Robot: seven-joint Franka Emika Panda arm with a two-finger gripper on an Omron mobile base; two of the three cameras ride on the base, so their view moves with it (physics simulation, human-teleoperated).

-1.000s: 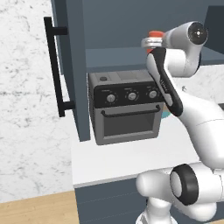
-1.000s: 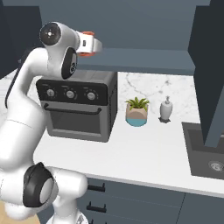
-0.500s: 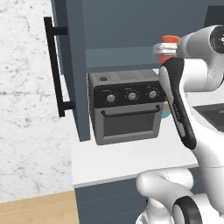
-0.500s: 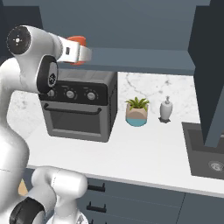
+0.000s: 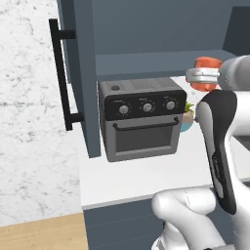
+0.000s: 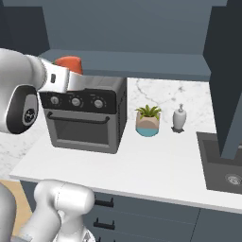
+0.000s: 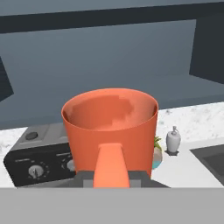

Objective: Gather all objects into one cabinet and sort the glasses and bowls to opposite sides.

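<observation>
My gripper (image 5: pixel 201 76) is shut on a small orange-red cup (image 5: pixel 207 66), held upright in the air at about the height of the toaster oven's top. From the right base view the cup (image 6: pixel 69 63) pokes up behind the gripper (image 6: pixel 66 81). In the hand view the cup (image 7: pixel 109 120) sits close over the gripper (image 7: pixel 111 177), its inside bare. The slate blue-grey cabinet (image 5: pixel 161 62) stands open beyond it, its door (image 5: pixel 80 73) swung out to the left with a black bar handle (image 5: pixel 61 80). The cabinet's shelf (image 7: pixel 109 70) runs behind the cup. The bowls are out of view.
A black toaster oven (image 5: pixel 141 117) stands on the white counter (image 6: pixel 142 165) beneath the cabinet. To its right are a small potted plant (image 6: pixel 148 120), a white soap dispenser (image 6: pixel 179 118) and a dark sink (image 6: pixel 222 160). Another cabinet side (image 6: pixel 227 71) hangs at the right.
The arm has carried the cup lower and to the right in the left base view, left and down in the right base view. The grip is unchanged.
</observation>
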